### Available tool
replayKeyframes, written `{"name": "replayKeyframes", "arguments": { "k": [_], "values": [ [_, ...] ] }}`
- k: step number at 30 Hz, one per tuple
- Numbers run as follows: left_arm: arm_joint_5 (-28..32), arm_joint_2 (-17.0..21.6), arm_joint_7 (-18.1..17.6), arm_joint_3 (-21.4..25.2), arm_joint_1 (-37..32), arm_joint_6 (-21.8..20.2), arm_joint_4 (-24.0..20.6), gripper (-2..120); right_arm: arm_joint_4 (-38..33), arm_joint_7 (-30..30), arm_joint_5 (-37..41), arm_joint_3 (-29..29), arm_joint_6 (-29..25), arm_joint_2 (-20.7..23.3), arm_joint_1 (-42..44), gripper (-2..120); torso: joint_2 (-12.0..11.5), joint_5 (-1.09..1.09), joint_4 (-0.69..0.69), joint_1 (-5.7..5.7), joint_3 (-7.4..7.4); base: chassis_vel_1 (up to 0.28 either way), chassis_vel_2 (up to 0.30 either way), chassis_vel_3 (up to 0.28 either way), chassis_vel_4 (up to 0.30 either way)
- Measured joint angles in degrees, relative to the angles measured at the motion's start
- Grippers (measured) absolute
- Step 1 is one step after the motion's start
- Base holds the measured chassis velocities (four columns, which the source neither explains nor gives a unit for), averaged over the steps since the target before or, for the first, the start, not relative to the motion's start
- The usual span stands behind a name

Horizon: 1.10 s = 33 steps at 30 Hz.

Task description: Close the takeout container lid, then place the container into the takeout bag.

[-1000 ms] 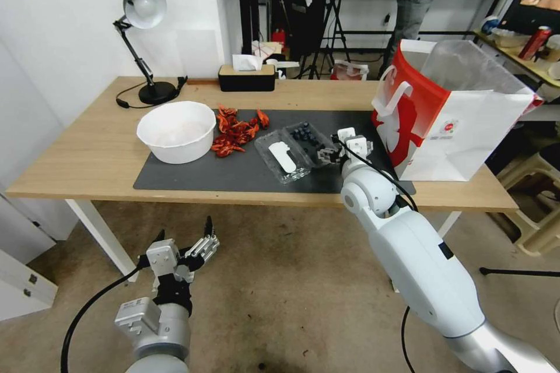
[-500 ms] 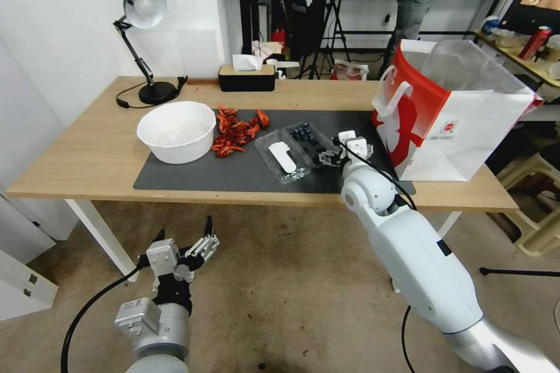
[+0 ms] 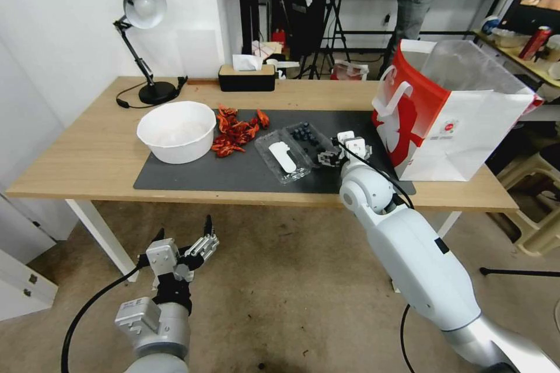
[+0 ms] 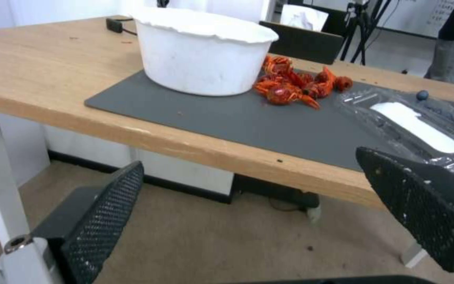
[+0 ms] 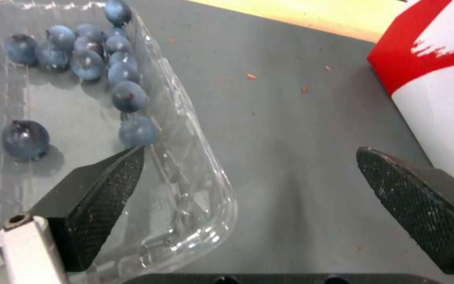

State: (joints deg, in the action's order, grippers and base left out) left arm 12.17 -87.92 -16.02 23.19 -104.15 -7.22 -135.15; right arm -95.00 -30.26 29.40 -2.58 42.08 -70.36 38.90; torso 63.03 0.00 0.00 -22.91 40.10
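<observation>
**Right gripper straddles the open box's corner**

The takeout container (image 3: 304,139) lies open on the table's (image 3: 93,151) grey mat (image 3: 233,172), its lid (image 3: 282,157) flat, label up, long axis running diagonally. The right gripper (image 5: 248,189), fingers spread, has one finger (image 5: 98,197) inside the container's corner. The takeout bag (image 3: 452,113) stands just right. The left gripper (image 3: 186,245), fingers spread, hovers in front of the table.

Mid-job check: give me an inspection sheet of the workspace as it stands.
Surface: wooden table with dark mat.
Job's things: takeout container lies open on the mat, lid flat beside it; takeout bag upright.
Clutter: white bowl, red crayfish, tissue box.
Grippers: right gripper open at the container's corner; left gripper open, in front of the table edge.
Cables: lamp cord on the table.
Surroundings: tripods, person standing behind.
</observation>
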Motion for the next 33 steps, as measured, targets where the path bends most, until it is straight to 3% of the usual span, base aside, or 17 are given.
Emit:
{"name": "replayKeyframes", "arguments": {
  "k": [33],
  "values": [
    [-0.09, 0.09, -0.21, 0.10, -0.05, 1.22, 0.03, 100, -0.25, -3.96, 2.87, -0.35, -0.01, 0.40, 0.85, 100, 0.00, 0.00, 0.00, 0.00, 0.00, 0.000, 0.000, 0.000, 0.000]
  ]
}}
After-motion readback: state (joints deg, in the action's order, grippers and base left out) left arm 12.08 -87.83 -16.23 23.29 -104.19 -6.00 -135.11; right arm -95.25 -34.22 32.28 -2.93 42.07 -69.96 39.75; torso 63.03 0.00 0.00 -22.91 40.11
